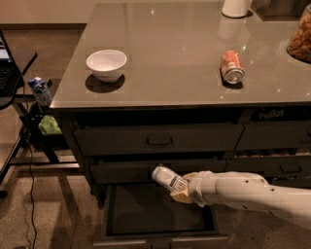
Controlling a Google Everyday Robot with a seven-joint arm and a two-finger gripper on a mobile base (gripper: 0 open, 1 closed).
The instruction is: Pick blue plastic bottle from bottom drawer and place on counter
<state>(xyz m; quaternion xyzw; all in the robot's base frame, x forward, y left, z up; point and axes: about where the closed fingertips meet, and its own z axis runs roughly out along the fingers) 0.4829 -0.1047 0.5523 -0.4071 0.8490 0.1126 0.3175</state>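
The blue plastic bottle [167, 178], pale with a white printed label, is tilted with its cap end pointing up-left. My gripper [181, 189] is shut on its lower end, at the tip of the white arm that reaches in from the right. Bottle and gripper hang above the right part of the open bottom drawer [146, 214], in front of the middle drawer's face. The drawer's dark floor is bare. The counter [170, 53] is the glossy grey top above the drawers.
On the counter sit a white bowl [106, 63] at left, a red-orange soda can [231, 67] lying at right, a white container [236, 7] at the back and a snack jar [301, 39] at the far right. A side stand [29, 102] holds a blue-topped container [40, 91].
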